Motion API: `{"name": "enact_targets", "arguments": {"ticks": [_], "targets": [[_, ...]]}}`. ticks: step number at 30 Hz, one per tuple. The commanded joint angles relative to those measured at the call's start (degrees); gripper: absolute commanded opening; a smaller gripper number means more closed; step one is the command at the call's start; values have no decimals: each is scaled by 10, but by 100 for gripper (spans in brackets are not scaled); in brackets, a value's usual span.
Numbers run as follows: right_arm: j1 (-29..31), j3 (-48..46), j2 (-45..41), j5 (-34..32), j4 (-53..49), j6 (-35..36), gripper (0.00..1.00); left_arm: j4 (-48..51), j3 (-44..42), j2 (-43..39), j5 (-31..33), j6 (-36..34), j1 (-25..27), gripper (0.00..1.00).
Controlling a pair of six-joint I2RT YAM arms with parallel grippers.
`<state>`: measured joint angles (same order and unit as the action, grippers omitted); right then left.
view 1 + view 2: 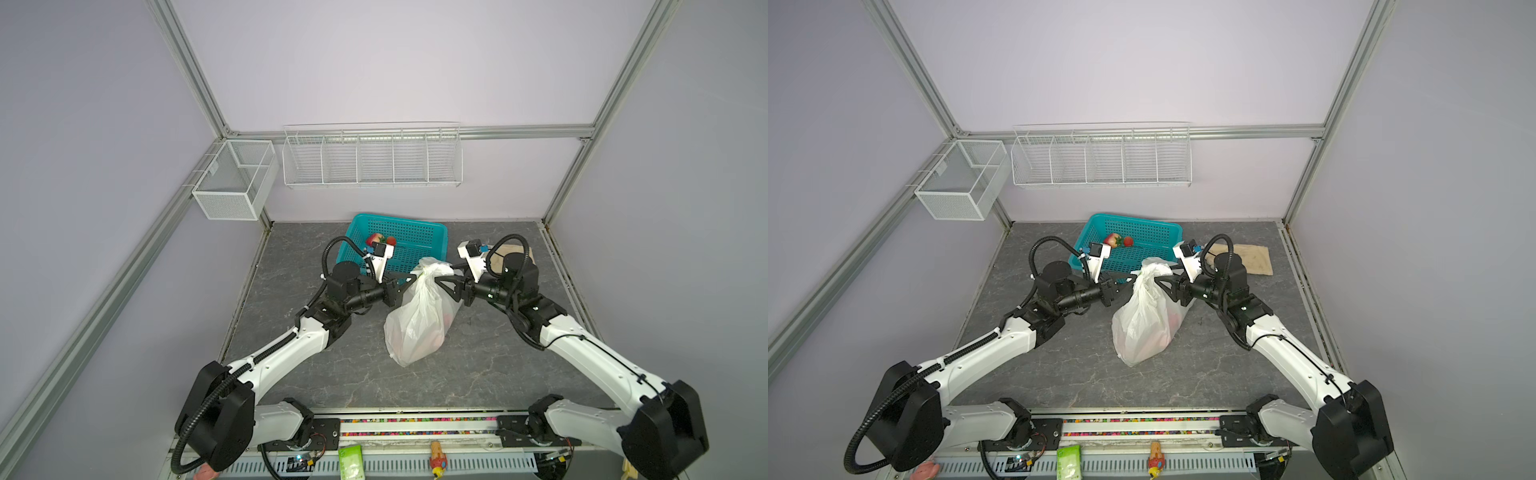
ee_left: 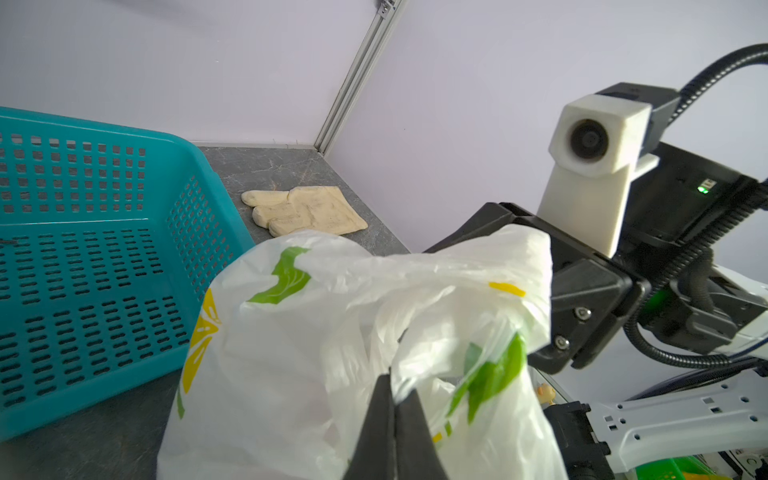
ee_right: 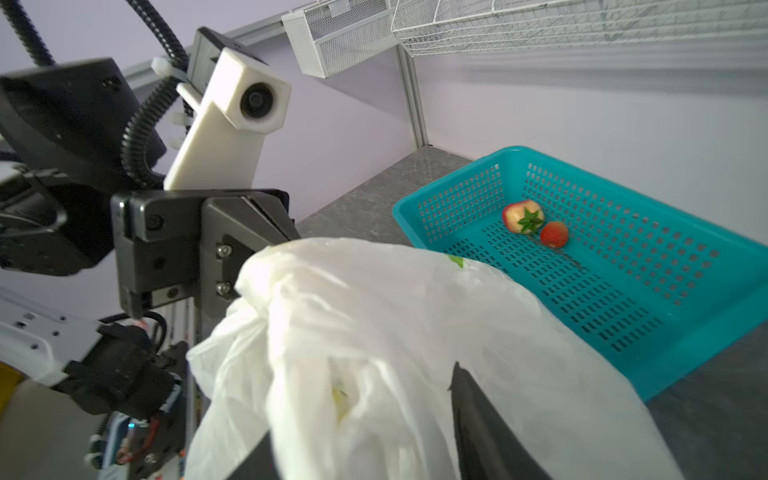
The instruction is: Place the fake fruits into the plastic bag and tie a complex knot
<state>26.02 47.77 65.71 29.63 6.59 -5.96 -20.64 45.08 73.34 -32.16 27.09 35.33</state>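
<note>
Partly done: bag (image 1: 415,332) on counter (image 1: 332,374) showed red fruit (image 1: 447,320) inside, two fruits (image 3: 523,216) sat in basket (image 3: 461,203) behind bag; left claw (image 2: 394,395) clamped bag top, right claw (image 1: 444,272) apart, knot looked unfinished.

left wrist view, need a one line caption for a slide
Left gripper shut on the plastic bag, teal basket and beige glove beyond it.

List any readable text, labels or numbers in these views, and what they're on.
None readable.
Green packet at the near edge: print too small and blurred to read.
Plastic bag: only lemon and leaf pictures, no words visible.
</note>
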Motion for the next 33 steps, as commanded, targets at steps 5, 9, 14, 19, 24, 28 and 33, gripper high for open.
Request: {"name": "enact_targets", "arguments": {"ticks": [5, 9, 14, 19, 24, 28, 33], "targets": [[-15, 17, -82, -91, -172, 71, 60, -4, 6, 9, -13, -7, -2, 0], [-14, 22, -119, -120, -238, 75, 61, -21, 6, 19, -31, 1, -2, 0], [-9, 20, -105, -43, -211, 58, 51, -36, 4, 26, -39, 9, -2, 0], [-9, 22, -61, -34, -143, 26, 49, -36, 5, 25, -40, 9, -1, 0], [-9, 58, -27, -19, -118, 22, 50, -37, 5, 28, -41, 9, -1, 0], [-8, 71, -17, -1, -107, 22, 50, -36, 5, 25, -41, 7, 0, 0], [-8, 84, -13, 5, -120, 41, 44, -36, 4, 23, -44, 5, 1, 0]]}}
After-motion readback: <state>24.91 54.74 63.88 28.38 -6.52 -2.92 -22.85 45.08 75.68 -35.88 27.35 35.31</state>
